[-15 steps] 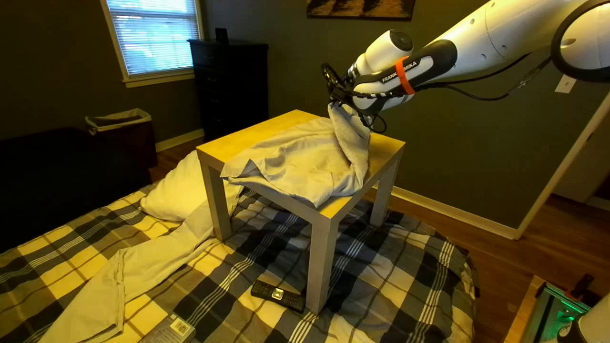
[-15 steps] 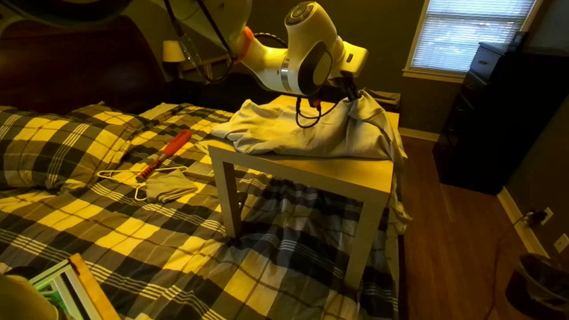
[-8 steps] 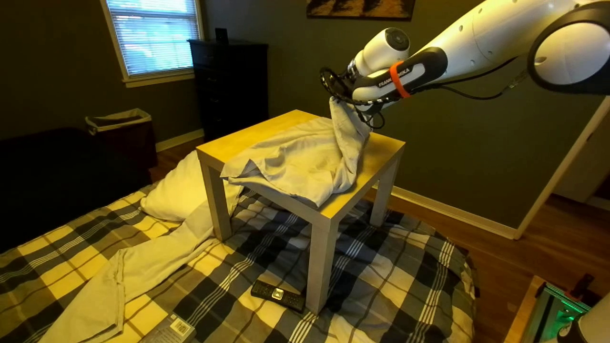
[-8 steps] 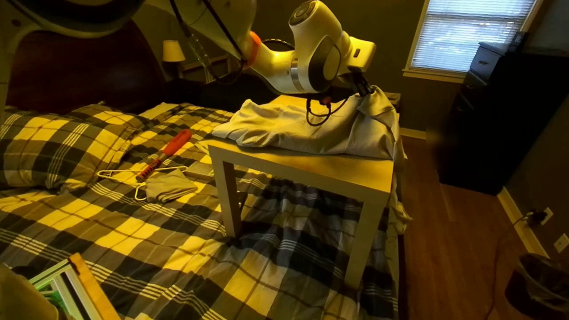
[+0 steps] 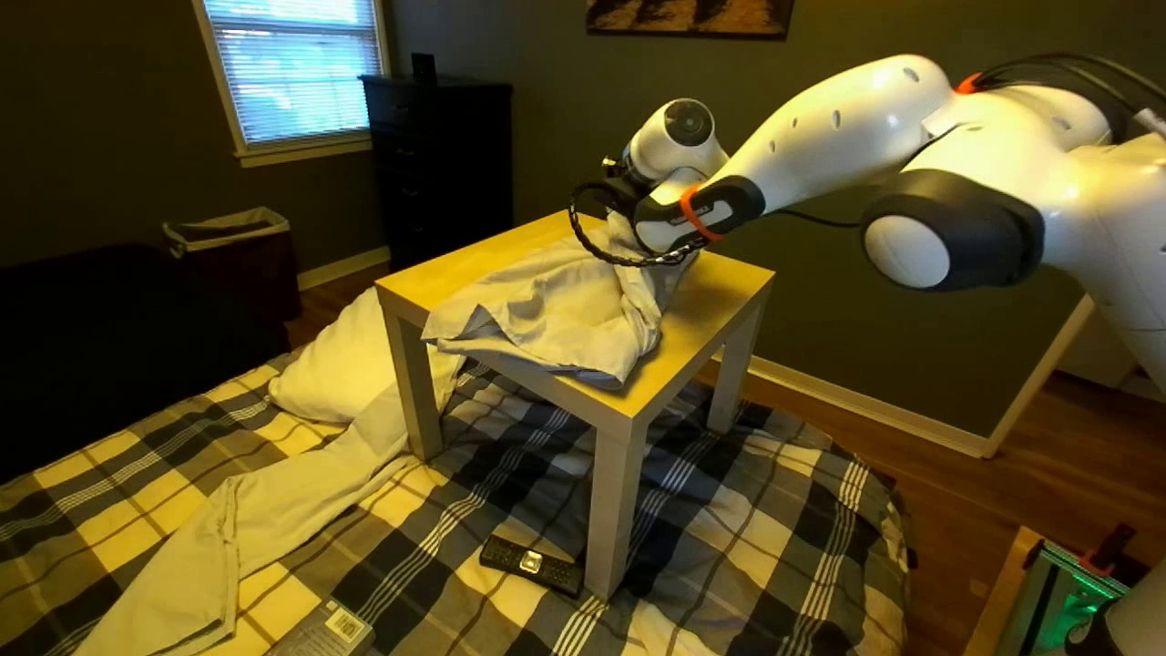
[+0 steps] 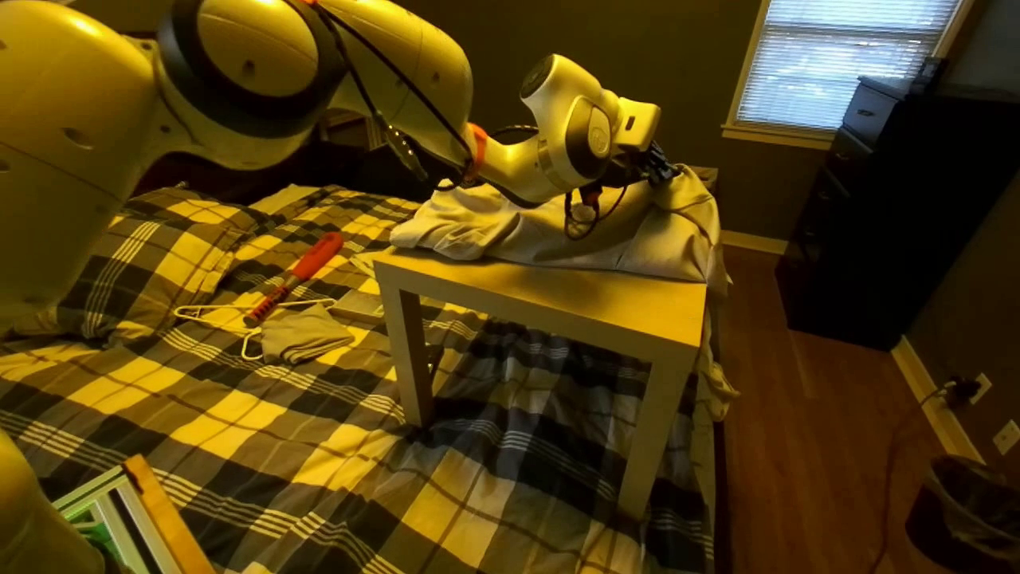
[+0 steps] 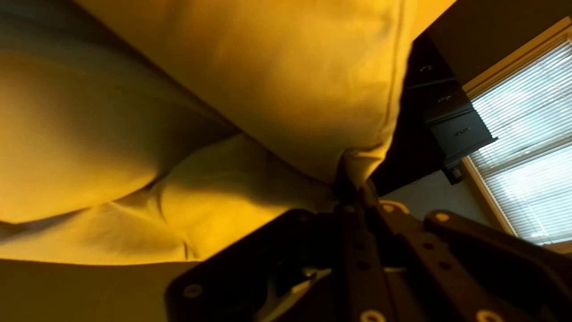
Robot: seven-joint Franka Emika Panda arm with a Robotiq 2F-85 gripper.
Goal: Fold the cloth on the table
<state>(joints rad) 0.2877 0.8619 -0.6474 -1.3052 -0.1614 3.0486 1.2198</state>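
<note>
The gripper [image 7: 356, 197] pinches the cloth [image 5: 569, 305], draped below onto the table [image 5: 709, 314].

Remote [image 5: 531, 565] on plaid blanket [image 5: 774, 497] — cabinet [image 5: 442, 169] beside window [image 5: 293, 68].

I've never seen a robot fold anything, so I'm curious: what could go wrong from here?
The pincer seems to grip the cloth only by a small bit near its edge, so it might slip free.
The cloth also hangs over an edge of the table, so a hard pull that way could drag more of it off.
In an exterior view, a cable loops in front of the cloth; it might catch a fold, though I can't tell whether they touch.
</note>
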